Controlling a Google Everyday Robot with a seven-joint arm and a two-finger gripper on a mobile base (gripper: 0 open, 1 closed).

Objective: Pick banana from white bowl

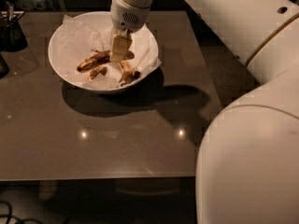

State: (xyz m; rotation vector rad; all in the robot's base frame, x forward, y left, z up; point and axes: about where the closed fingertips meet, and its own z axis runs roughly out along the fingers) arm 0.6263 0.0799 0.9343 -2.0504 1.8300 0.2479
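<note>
Gripper (120,49) hangs inside the white bowl (60,64) over the banana (93,61); whether it is spread or closed cannot be told.
On the brown table (93,143), left of centre, the bowl holds crumpled paper (79,36), two small brownish pieces (127,72) toward its near side, and behind them the dark banana, its right end under the gripper. A dark container (11,31) stands upper left.
</note>
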